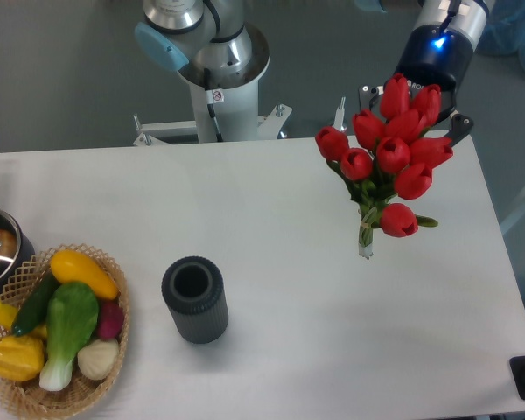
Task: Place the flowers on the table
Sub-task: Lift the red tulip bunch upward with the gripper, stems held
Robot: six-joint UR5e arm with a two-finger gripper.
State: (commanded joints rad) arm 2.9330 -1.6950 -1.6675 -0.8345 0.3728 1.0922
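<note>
White table [271,201]: vase [195,299] empty, basket [26,394] holds vegetables; gripper [411,105] clamped on flowers [389,149].

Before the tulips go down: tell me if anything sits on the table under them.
Nothing visible does. The flowers hang from the claw over a bare stretch of the table. The dark vase and the wicker basket stand well off to the side.

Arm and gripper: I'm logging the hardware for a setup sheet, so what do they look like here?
The arm has silver-grey metal joints with light blue caps on a pale column bearing a small red-and-white sticker. The gripper end is a black body with a glowing blue light and dark fingers; most of it is hidden behind red tulips.
</note>
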